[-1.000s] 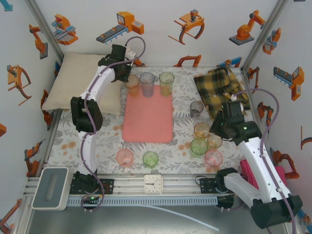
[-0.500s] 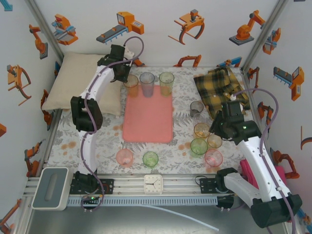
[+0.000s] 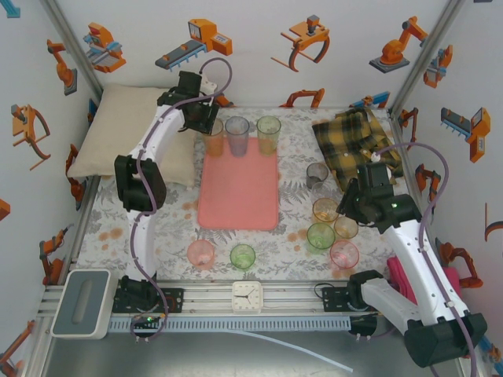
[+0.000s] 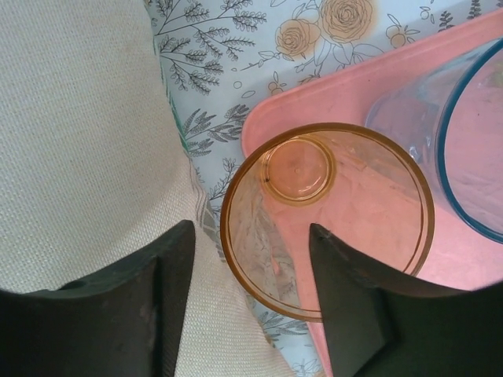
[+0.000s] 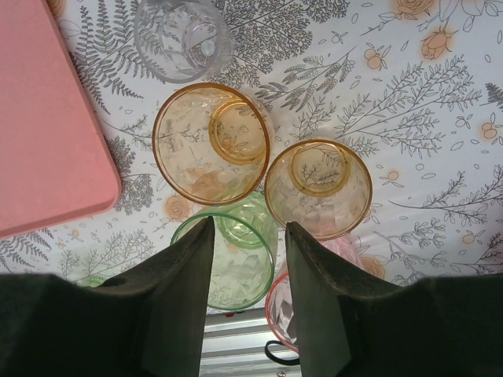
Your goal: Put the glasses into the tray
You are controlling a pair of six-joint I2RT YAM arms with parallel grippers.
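Parted tool [image 4: 250, 234] straddles orange glass [image 4: 350, 208] rim, on tray [image 4: 338, 90] corner.

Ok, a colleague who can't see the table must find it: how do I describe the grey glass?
Start at the yellow plaid cloth in the far right corner. Just off its near left corner, between it and the pink tray, the grey glass stands. It is the only smoky one; the nearer cluster of glasses is orange, green and pink.

White walls [image 3: 259, 71] (dotted with orange robot stickers [image 3: 302, 43]) enclose a floral-clothed table [image 3: 157, 228].
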